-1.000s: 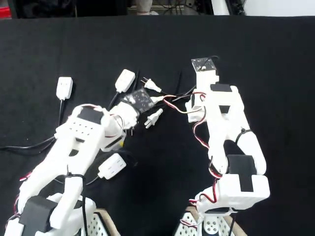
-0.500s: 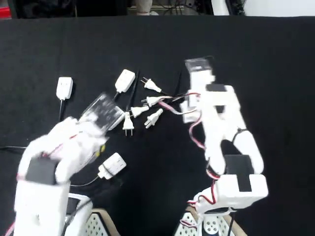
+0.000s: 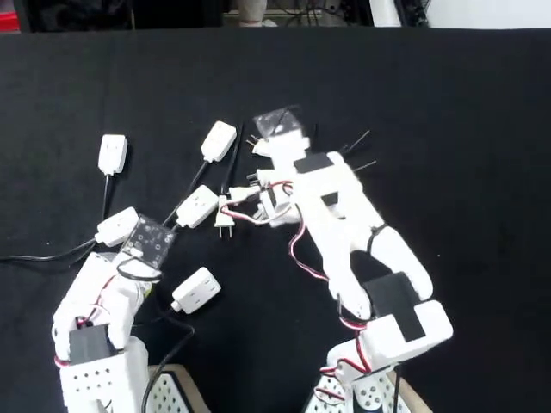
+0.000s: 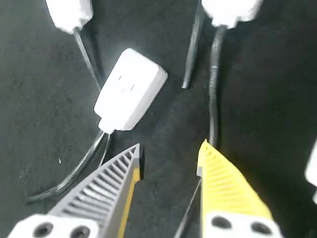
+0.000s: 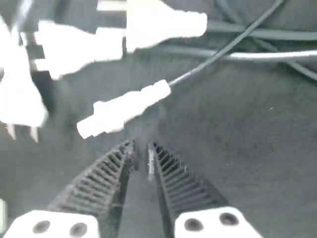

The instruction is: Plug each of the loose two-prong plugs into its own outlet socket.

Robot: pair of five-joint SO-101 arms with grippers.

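Left gripper (image 4: 168, 151): part open, empty, above the black cloth (image 4: 277, 74).
Outlet socket (image 4: 130, 89): flat just beyond that gripper, cord trailing back under it.
Right gripper (image 5: 141, 148): nearly closed on nothing.
Nearest plug (image 5: 119, 109): just ahead of it, apart.
In the way: crossing cords (image 5: 257, 32), more plugs (image 5: 74, 47) crowded beside.
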